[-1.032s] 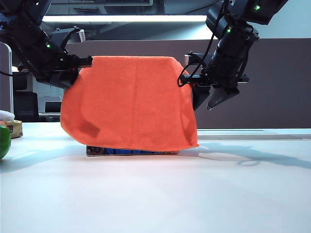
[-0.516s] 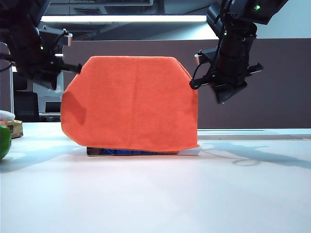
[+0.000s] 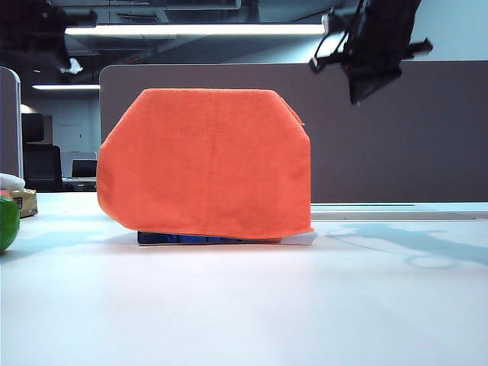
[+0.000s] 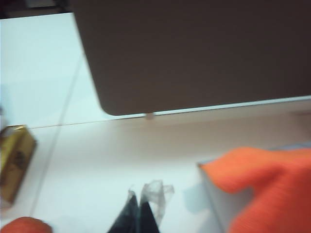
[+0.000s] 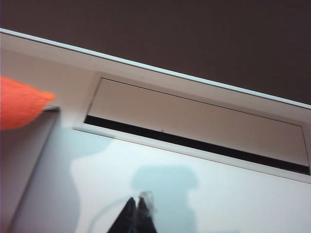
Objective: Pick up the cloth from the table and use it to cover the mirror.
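The orange cloth hangs draped over the mirror, whose dark bottom strip alone shows under the hem on the white table. My left gripper is high at the upper left, dark and hard to make out, clear of the cloth. My right gripper hangs high at the upper right, also clear. In the left wrist view the left gripper is shut on nothing, with the cloth off to one side. In the right wrist view the right gripper is shut and empty, a cloth corner at the frame's edge.
A long grey partition stands behind the mirror. A green ball and a gold box lie at the table's far left. A cable slot runs along the desk's back edge.
Both grippers let go of the cloth's top corners, shut, and rose up and away. The cloth settled flat over the mirror.
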